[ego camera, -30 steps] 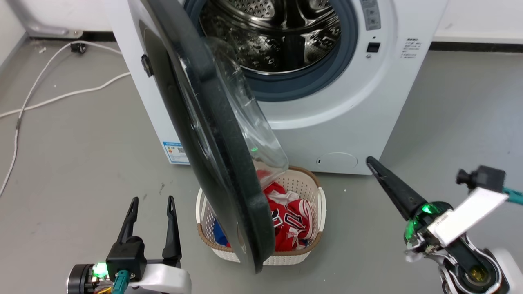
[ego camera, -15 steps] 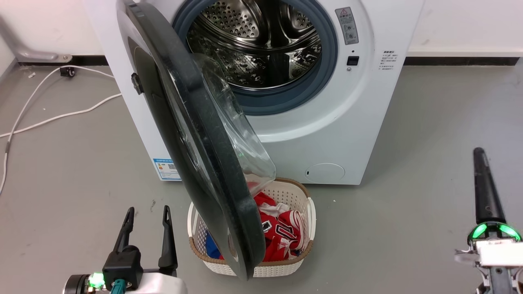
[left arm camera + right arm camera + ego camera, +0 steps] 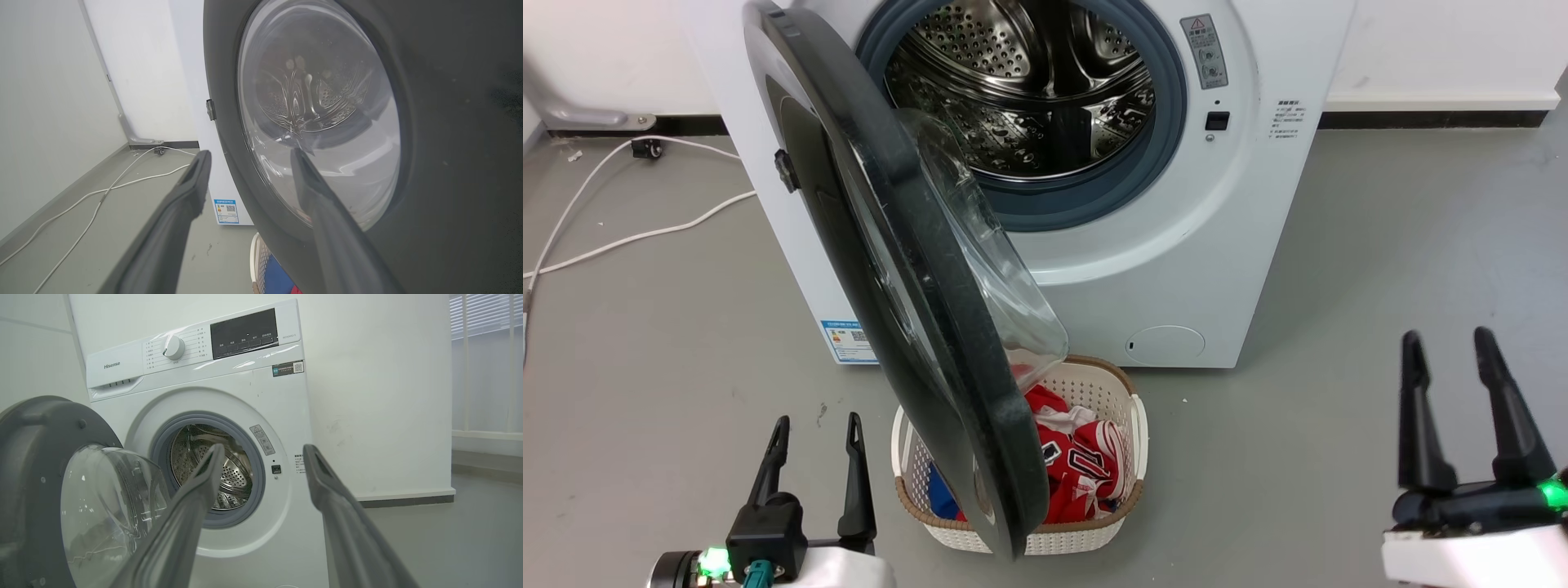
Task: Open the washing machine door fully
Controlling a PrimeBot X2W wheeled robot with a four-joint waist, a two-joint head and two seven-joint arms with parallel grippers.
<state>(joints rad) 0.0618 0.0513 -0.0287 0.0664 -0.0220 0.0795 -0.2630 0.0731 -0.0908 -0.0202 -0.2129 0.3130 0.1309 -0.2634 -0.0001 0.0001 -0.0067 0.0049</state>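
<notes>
The washing machine door (image 3: pixel 907 269) stands swung well out from the washing machine (image 3: pixel 1241 245), at the left side of the opening and nearly edge-on in the head view. Its clear glass bowl faces the bare steel drum (image 3: pixel 1029 82). The door's lower edge hangs over a white laundry basket (image 3: pixel 1078 539) with red clothes (image 3: pixel 1086 474) in it, which sits on the grey floor (image 3: pixel 1380 269) just before the machine's lower front edge.

The left jaws are released and empty – their fingers (image 3: pixel 856 490) point toward the door's outer face, near it but apart. The right jaws are released too, holding nothing; their fingers (image 3: pixel 1503 408) stand well apart from the machine, off its right front corner.
</notes>
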